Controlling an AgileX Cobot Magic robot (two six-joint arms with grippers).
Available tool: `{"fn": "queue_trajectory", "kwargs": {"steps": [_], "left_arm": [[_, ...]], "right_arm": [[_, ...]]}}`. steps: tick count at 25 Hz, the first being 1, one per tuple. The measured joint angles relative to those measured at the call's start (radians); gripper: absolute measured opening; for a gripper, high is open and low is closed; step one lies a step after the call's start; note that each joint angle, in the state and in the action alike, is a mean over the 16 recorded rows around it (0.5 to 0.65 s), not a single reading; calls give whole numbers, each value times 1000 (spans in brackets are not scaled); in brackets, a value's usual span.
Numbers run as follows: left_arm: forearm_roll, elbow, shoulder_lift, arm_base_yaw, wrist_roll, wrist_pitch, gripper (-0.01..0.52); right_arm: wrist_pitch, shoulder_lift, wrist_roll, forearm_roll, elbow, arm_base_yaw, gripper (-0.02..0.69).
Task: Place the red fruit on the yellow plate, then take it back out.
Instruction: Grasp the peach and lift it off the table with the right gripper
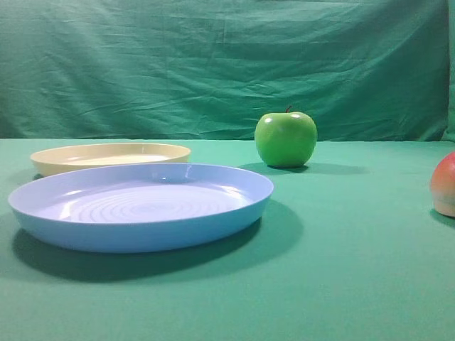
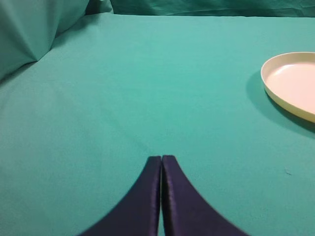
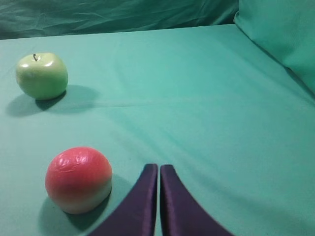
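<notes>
The red fruit (image 3: 78,179) rests on the green cloth, red on top and pale at the base; in the exterior view the red fruit (image 1: 445,184) is cut by the right edge. My right gripper (image 3: 159,167) is shut and empty, just right of the fruit and apart from it. The yellow plate (image 1: 108,156) lies at the back left with nothing on it; the left wrist view catches the yellow plate (image 2: 290,83) at its right edge. My left gripper (image 2: 161,158) is shut and empty over bare cloth, well left of the plate. Neither gripper shows in the exterior view.
A larger light blue plate (image 1: 142,204) lies in front of the yellow one. A green apple (image 1: 286,138) with a stem stands at the back centre; the right wrist view has the green apple (image 3: 42,75) far left. Green cloth hangs behind and bunches at both sides.
</notes>
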Motion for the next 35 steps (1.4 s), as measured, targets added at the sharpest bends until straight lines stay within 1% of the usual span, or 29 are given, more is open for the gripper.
{"fn": "queue_trajectory", "kwargs": {"steps": [24, 35], "left_arm": [[0, 0, 0, 0, -2, 0, 0], [0, 0, 0, 0, -2, 0, 0]], "right_arm": [[4, 0, 0, 2, -5, 0, 0], [98, 1, 1, 39, -144, 0, 0]]}}
